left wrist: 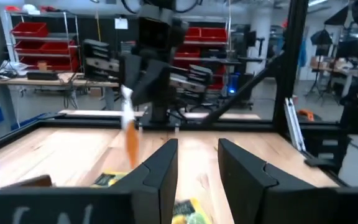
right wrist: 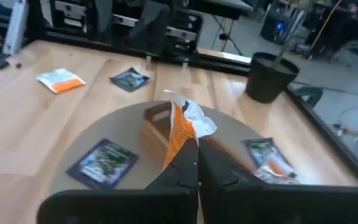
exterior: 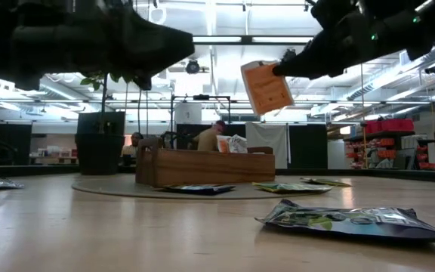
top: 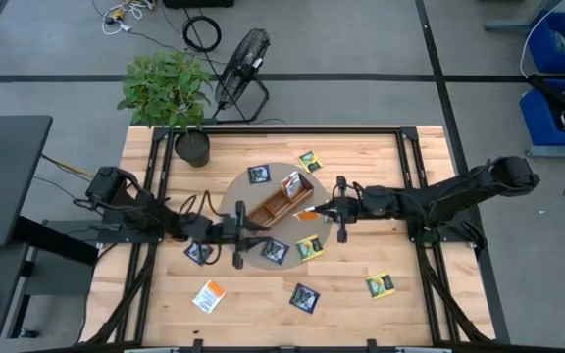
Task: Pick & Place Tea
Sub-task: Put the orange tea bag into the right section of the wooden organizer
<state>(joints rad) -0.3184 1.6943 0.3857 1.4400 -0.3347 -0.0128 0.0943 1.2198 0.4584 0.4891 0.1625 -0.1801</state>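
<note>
Left gripper [top: 238,238] sat high over the round tan mat's [top: 241,192] near-left edge, fingers [left wrist: 160,174] parted with nothing between them, a dark navy square tea packet [top: 274,251] just beside it. Long brown wooden compartment tray [top: 281,204] lay mid-mat with an orange-and-white packet [top: 291,182] already stood in it. Right gripper [top: 326,209] was pinched tight on an orange-and-white flat tea packet [right wrist: 180,134], held by one edge in the air beside the tray's right end; likely risk: the thin edge grip lets it swing and catch the tray wall, dropping outside

Right pincer [right wrist: 194,163] pinching orange packet [right wrist: 180,134] — apparently above tray [right wrist: 156,129].
</note>
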